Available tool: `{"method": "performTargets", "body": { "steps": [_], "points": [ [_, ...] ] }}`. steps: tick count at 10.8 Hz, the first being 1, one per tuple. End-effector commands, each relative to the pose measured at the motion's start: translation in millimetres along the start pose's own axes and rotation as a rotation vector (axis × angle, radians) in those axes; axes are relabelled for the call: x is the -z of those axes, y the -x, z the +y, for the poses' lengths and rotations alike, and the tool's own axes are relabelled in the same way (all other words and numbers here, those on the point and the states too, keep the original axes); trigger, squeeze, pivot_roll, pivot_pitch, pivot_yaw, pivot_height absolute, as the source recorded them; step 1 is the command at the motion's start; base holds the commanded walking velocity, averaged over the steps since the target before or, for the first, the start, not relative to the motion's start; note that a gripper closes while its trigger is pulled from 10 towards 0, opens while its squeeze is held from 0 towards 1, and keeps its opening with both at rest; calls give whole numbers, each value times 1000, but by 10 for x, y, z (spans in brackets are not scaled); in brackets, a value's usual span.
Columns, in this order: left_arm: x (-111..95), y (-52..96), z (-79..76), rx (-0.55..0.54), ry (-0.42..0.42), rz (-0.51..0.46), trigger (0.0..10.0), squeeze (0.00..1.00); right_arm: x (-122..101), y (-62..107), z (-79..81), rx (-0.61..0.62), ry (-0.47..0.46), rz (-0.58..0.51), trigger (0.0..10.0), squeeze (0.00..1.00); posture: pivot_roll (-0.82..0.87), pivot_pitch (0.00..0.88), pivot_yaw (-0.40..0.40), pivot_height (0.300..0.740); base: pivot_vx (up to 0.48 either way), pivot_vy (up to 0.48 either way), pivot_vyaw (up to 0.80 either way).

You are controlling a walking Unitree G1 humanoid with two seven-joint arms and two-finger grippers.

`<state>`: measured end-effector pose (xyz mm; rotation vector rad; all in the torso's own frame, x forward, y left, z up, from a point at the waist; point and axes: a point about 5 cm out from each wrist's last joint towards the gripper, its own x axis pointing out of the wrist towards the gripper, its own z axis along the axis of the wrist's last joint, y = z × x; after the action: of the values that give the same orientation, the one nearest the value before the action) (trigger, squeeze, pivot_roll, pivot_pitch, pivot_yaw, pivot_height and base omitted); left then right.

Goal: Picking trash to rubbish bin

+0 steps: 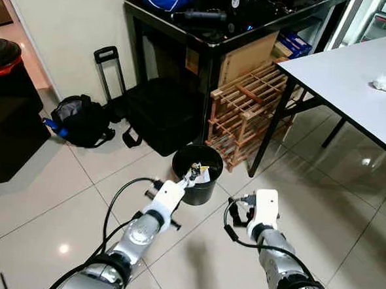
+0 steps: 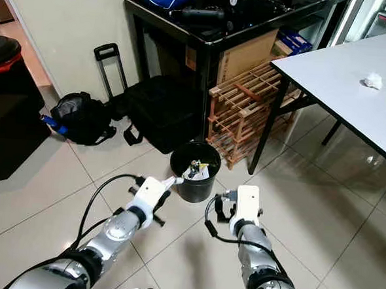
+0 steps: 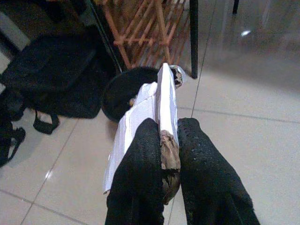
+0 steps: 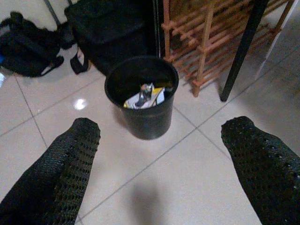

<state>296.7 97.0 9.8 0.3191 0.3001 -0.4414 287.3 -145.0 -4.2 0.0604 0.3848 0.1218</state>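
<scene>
On glossy tiled floor (image 1: 39,194), we see the left hand (image 3: 161,154) pinching white paper trash (image 3: 159,98) just short of the black bin (image 4: 140,101); right hand (image 4: 159,164) spread; white desk (image 1: 341,75) nearby.

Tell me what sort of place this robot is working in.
Probably a lived-in storage or utility corner of a home: tiled floor, a black suitcase and backpack by the wall, a wooden rack under a cluttered black table, a small rubbish bin.
</scene>
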Motion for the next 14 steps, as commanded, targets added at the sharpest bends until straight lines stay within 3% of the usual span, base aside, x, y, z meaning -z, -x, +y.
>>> {"method": "performTargets", "body": {
  "steps": [1,5,14],
  "points": [
    [-107,-34,43,-15,-6,-48,10000,0,-139,-41,5,15,-5,-71,10000,0,-76,23,77,740,0,0,0],
    [-260,-74,116,-49,-15,-118,10000,0,-304,-88,45,1,8,-148,10000,0,-70,43,75,740,0,0,0],
    [-244,-65,150,-81,5,-116,10000,0,-319,-88,53,11,2,-164,10000,0,-69,52,76,740,0,0,0]
  ]
}}
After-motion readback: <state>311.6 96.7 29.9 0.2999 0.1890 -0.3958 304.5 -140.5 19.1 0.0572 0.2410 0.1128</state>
